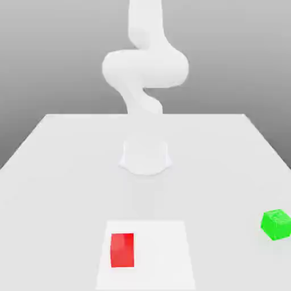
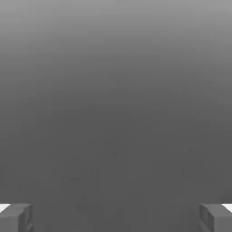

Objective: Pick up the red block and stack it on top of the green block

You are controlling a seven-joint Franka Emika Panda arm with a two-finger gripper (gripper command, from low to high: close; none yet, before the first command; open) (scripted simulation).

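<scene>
The red block (image 1: pixel 122 250) lies on the white table (image 1: pixel 57 170) near its front edge, a little toward the exterior view's left, inside a paler rectangular patch (image 1: pixel 165 256). The green block (image 1: pixel 277 224) sits far off toward the exterior view's right, close to the table's side edge. In the hand view my gripper (image 2: pixel 116 217) is open: its two grey fingertips (image 2: pixel 16 217) stand at opposite corners with nothing between them, against plain grey. Neither block is near the fingers there.
The white arm (image 1: pixel 145 68) rises from its round base (image 1: pixel 145 156) at the table's middle and bends upward out of the picture. The tabletop spreads wide between base and blocks.
</scene>
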